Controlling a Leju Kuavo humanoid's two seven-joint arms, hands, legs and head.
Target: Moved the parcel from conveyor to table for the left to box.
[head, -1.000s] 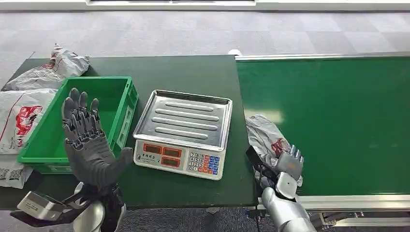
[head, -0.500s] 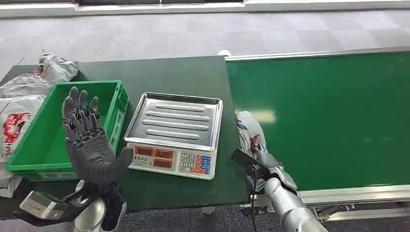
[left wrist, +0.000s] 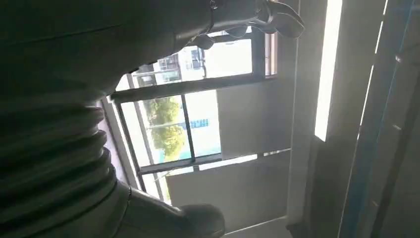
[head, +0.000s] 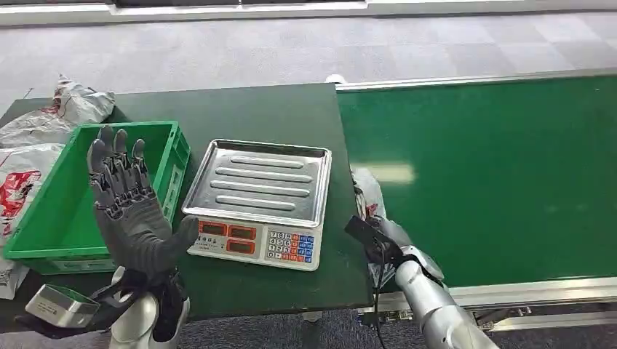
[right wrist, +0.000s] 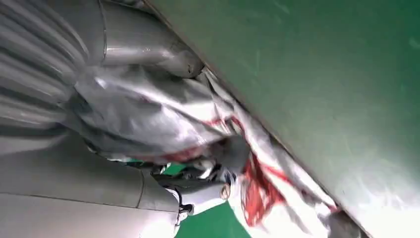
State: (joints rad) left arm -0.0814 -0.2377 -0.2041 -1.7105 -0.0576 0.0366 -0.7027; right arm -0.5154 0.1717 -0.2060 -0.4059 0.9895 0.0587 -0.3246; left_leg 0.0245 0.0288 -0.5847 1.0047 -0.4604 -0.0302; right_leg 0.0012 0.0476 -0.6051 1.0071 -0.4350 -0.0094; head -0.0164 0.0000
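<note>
Head view: the right hand (head: 389,240), lower centre-right, grips the grey parcel (head: 366,195) at the conveyor belt (head: 495,167) edge beside the table (head: 269,109). The left hand (head: 131,211) (lower left) is raised, fingers spread, holding nothing.

Right wrist view: fingers (right wrist: 198,181) clutch crumpled parcel plastic (right wrist: 163,116).

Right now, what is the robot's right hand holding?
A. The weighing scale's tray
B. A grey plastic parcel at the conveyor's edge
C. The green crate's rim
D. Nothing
B: the right hand has its fingers closed around the crumpled grey parcel at the near edge of the green conveyor.
</note>
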